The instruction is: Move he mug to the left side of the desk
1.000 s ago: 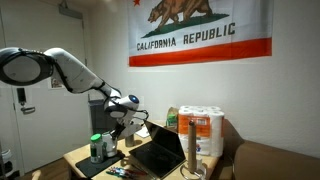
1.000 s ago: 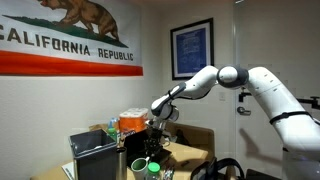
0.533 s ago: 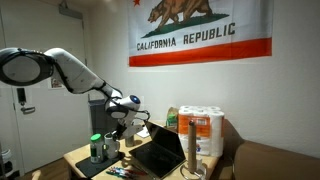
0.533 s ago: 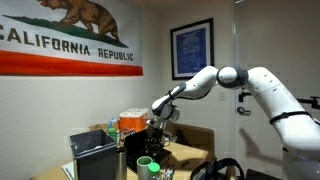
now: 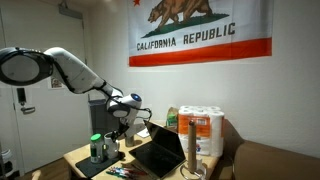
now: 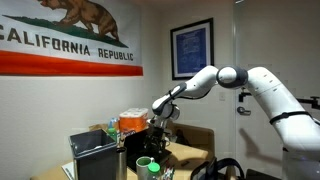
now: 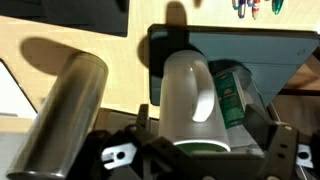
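Wrist view looks at a slant on the mug (image 7: 190, 95), white with its handle turned toward the camera. It stands upright on a dark mat (image 7: 160, 45) on the tan worktop (image 7: 110, 50). The bottom of its inside is hidden from this angle, so whether it holds anything cannot be told. The claw (image 7: 205, 120) is spread wide, one finger on each side of the mug and a gap showing on both sides. It has hold of nothing that can be seen. Just beside the mug, between it and one finger, stands a jar (image 7: 232, 95) with a green label; its contents cannot be made out. On the mug's other side a slim metal tumbler (image 7: 62, 120) stands open at the top, apart from the mug with bare wood between them. A black laptop (image 7: 60, 15) fills the top corner, and a few pens (image 7: 255, 7) lie at the top edge.

In both exterior views the arm (image 5: 60, 70) reaches over the worktop's end with the claw pointing down, low over the cluster of containers. In an exterior view the mug stands under the claw, next to the open laptop. A pack of paper towel rolls (image 5: 205, 130) sits further along. The green-lidded jar stands just beside the mug. A California flag (image 5: 200, 30) hangs on the wall behind.
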Motion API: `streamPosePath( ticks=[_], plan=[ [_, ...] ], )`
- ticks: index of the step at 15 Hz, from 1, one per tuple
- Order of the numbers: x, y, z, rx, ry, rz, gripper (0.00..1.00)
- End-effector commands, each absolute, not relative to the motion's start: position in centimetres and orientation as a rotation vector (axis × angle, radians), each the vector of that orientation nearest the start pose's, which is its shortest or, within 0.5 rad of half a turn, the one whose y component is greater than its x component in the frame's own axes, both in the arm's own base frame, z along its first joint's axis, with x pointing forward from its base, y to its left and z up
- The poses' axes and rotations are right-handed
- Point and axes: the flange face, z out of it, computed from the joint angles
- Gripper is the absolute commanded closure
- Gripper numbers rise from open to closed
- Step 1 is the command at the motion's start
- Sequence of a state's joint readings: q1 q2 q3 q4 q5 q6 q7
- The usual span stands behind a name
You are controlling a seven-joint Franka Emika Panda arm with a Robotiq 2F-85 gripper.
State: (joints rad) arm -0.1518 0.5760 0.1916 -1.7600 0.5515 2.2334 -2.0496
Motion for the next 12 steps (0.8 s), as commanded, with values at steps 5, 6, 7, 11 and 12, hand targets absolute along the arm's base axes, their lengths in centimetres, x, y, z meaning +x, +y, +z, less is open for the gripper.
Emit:
streamPosePath(
  ticks=[5, 6, 7, 11, 12],
  plan=[
    [65.2, -2.7, 32.0, 2.232, 2.349, 0.202, 0.00],
    [64.9, -3.6, 33.2, 2.236, 2.291, 0.139, 0.00],
    [64.5, -4.3, 34.6, 2.237, 2.242, 0.084, 0.00],
    [65.0, -5.6, 36.0, 2.242, 2.169, 0.030, 0.00],
    [64.8, -5.8, 36.9, 2.244, 2.150, 0.026, 0.00]
  ],
)
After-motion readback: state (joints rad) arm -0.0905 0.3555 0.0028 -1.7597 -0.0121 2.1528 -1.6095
